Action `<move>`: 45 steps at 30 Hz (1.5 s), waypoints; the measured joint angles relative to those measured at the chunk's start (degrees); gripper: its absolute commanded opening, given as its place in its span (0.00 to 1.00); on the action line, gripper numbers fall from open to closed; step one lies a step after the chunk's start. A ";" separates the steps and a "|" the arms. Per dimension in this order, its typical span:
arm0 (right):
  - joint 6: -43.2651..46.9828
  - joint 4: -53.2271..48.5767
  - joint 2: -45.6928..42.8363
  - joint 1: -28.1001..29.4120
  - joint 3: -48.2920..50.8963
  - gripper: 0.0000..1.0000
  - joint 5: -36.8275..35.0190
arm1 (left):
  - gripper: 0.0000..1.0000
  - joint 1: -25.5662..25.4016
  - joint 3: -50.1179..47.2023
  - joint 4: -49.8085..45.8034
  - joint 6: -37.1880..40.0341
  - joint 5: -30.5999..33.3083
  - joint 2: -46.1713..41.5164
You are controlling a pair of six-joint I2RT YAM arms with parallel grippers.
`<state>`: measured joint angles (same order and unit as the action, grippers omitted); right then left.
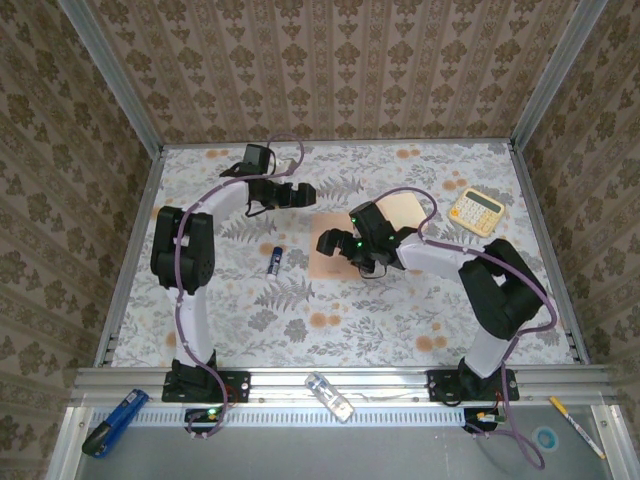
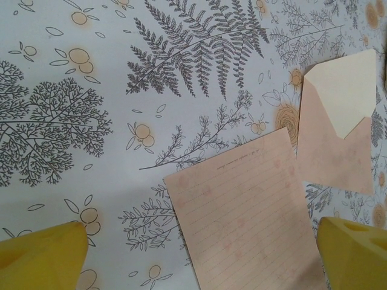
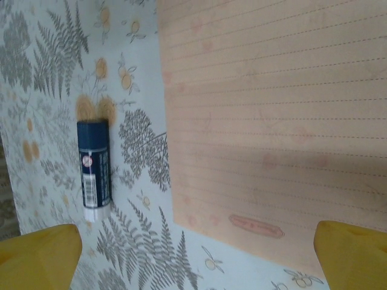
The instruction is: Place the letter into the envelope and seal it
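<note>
The left gripper (image 1: 303,193) hung wide open and empty above the floral table (image 1: 400,310), just past the letter's far edge; the right gripper (image 1: 326,243), jaws spread as wide and holding nothing, hovered over the letter (image 3: 278,121), which lay flat near the table's middle. The envelope (image 2: 335,151) lay just beside the letter's far right corner, pale pointed flap (image 2: 347,90) facing up; a blue glue stick (image 3: 95,163) lay left of the letter
</note>
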<state>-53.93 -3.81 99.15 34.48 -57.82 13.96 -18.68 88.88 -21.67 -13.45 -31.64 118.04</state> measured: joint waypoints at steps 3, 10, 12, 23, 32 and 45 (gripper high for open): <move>-3.19 0.92 0.07 0.00 0.17 1.00 -1.68 | 0.97 -0.55 0.24 -0.68 1.01 0.04 0.42; -9.40 3.06 -2.45 0.00 4.96 1.00 -4.90 | 0.97 -2.32 4.44 -3.08 3.32 0.24 4.98; -11.10 3.78 -3.39 0.00 7.13 1.00 -5.42 | 0.97 -2.80 5.68 -3.02 3.67 0.44 6.49; -15.58 9.38 -5.79 -0.04 13.33 1.00 -6.23 | 0.97 -4.90 8.83 -3.26 4.24 0.92 10.23; -15.74 12.24 -5.77 -0.02 13.33 1.00 -5.90 | 0.97 -5.05 8.85 -3.26 4.55 1.55 10.67; -15.78 15.13 -3.04 0.17 13.27 1.00 -4.11 | 0.97 -5.38 8.83 -3.06 4.72 2.10 10.82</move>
<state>-69.71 11.31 96.12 34.65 -44.56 9.85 -24.05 97.71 -24.73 -8.73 -29.54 128.86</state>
